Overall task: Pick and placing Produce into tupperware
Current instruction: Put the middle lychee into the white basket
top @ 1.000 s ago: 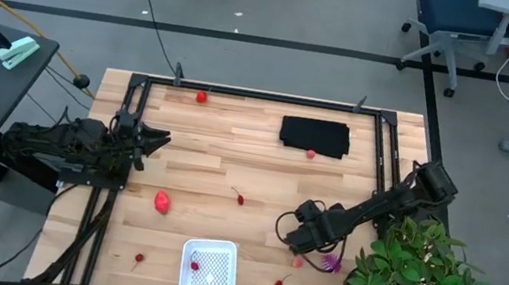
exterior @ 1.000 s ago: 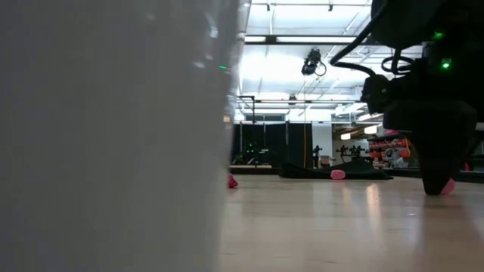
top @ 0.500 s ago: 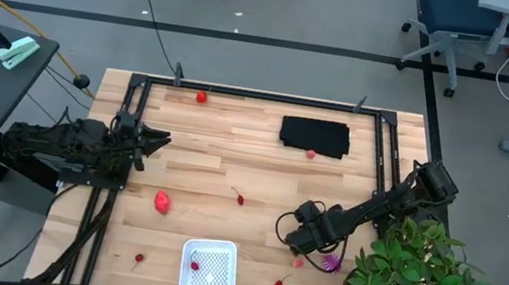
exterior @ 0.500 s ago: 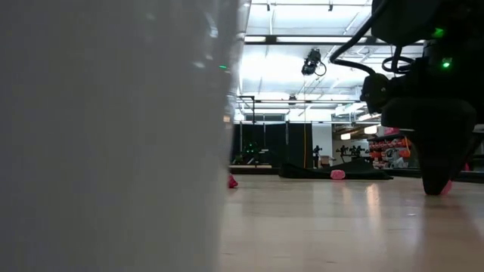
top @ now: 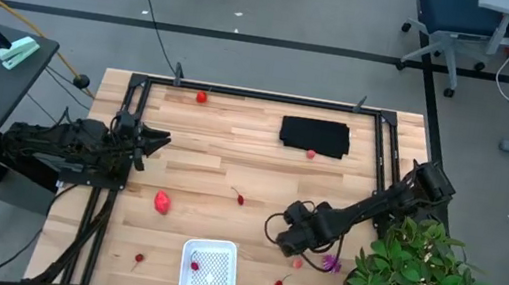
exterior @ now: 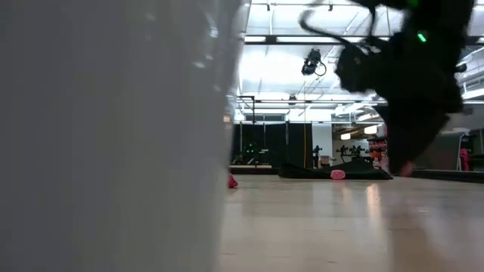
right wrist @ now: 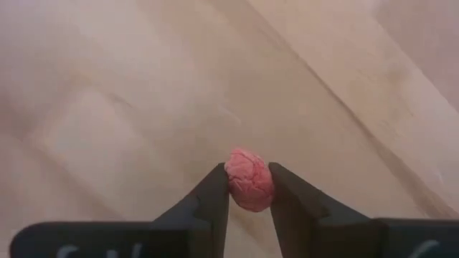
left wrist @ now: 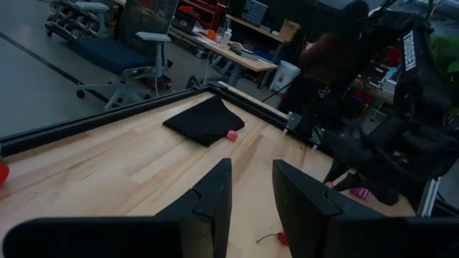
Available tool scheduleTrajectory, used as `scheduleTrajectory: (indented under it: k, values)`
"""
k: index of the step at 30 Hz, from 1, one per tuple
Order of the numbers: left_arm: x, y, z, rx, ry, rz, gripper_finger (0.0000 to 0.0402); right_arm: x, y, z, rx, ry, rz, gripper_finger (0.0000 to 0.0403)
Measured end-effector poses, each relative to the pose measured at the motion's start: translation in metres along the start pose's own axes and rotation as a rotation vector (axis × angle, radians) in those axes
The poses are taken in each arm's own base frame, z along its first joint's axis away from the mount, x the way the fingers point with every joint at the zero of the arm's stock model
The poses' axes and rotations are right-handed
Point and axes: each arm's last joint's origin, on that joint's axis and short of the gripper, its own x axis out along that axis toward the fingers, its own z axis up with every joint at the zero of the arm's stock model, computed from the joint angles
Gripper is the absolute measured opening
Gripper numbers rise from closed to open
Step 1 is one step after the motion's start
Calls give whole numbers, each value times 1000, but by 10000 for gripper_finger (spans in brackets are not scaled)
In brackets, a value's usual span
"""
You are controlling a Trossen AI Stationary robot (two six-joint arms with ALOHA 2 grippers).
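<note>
Near the table's right front, a small pink-red bumpy berry [right wrist: 249, 180] is pinched between the fingers of the right gripper [top: 285, 236], clear of the wood. The white tupperware [top: 208, 276], rectangular with rounded corners and a mesh-like floor, lies leftward and toward the front edge from that gripper, its long axis running front to back; one red piece [top: 195, 265] is already inside. The right arm is judged far the nearer. The left gripper [left wrist: 249, 195] is parked at the left edge, fingers slightly parted, empty. A spiky purple piece [top: 329, 263] and a larger red-pink piece [top: 163, 202] are left on the smooth planks
</note>
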Motion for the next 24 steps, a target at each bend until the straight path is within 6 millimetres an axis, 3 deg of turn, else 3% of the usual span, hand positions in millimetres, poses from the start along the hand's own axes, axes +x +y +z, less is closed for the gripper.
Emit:
scheduleTrajectory:
  k: [7,16,20,24]
  values:
    - [0,0,0,0,0,0,107,-42,33,33,-104,-200,159,96]
    - [0,0,0,1,0,0,107,-116,80,72,-471,-644,455,102]
    - [0,0,0,4,0,0,107,-130,91,76,-616,-764,608,109]
    - [0,0,0,5,0,0,107,-130,95,76,-684,-777,669,114]
